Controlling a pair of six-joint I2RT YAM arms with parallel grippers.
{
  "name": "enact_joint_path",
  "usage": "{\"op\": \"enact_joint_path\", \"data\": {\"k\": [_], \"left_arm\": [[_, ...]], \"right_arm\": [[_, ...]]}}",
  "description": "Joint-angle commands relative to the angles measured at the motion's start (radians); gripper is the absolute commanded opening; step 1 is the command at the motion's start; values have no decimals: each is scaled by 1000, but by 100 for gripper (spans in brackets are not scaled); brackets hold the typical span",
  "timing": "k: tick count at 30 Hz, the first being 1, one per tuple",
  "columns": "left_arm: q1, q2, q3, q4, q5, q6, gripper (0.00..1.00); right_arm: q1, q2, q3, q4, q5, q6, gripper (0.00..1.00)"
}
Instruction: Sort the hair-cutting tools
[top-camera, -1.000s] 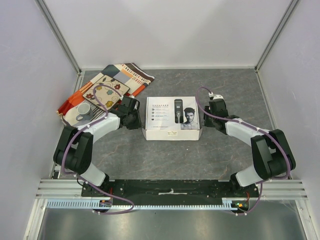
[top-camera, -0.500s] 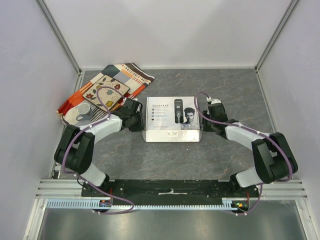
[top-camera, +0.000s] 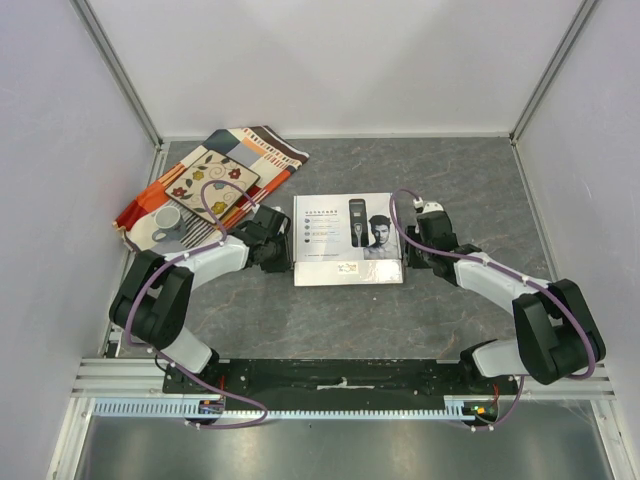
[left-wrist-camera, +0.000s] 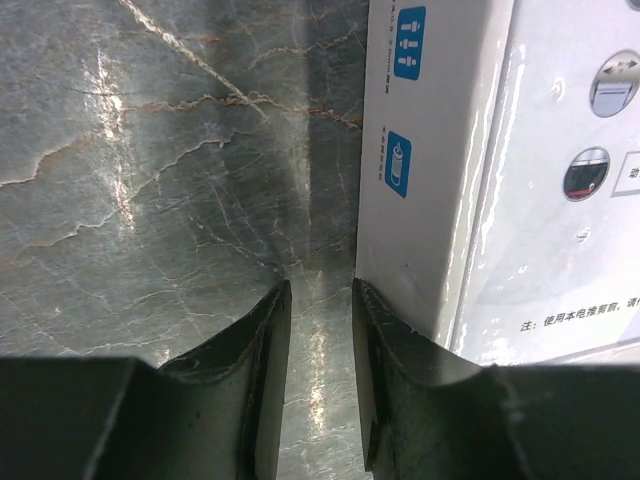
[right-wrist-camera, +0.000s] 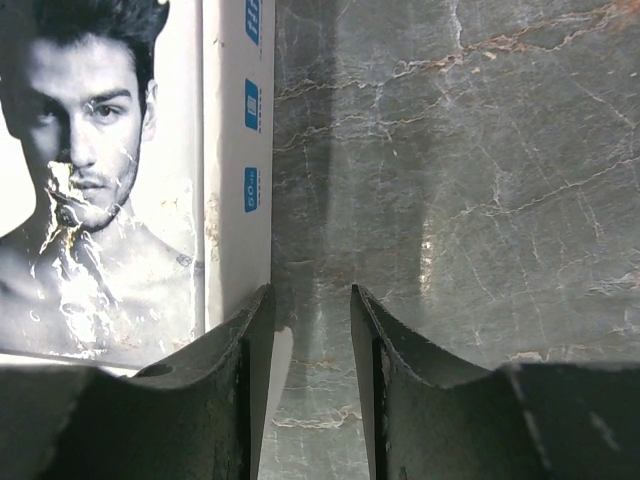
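The white cardboard box (top-camera: 348, 240) lies shut in the middle of the table, with a clipper and a man's face printed on its lid. The clipper, comb attachments, cylinder and cord are out of view. My left gripper (top-camera: 283, 250) sits low on the table against the box's left side (left-wrist-camera: 430, 200). Its jaws (left-wrist-camera: 320, 295) stand slightly apart with only table between them. My right gripper (top-camera: 412, 250) sits against the box's right side (right-wrist-camera: 225, 200). Its jaws (right-wrist-camera: 312, 300) are also slightly apart and empty.
A patterned cloth (top-camera: 215, 180) lies at the back left, with a white cup (top-camera: 166, 219) on it. White walls close in the left, right and far sides. Grey marble-look table shows around the box.
Both grippers have slid along the box's sides toward the near edge. The box's front edge has shifted slightly nearer, and the box now lies flat.
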Motion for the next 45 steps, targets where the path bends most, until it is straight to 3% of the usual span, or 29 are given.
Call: {"op": "enact_joint_path", "data": {"k": [1, 25, 45], "left_arm": [[-14, -32, -3, 13, 0, -33, 37], [-22, -104, -38, 12, 23, -56, 37], [-22, -131, -46, 12, 38, -59, 36]], "right_arm": [[19, -24, -14, -7, -15, 7, 44], [40, -44, -48, -41, -130, 40, 44], [56, -73, -53, -44, -135, 65, 45]]}}
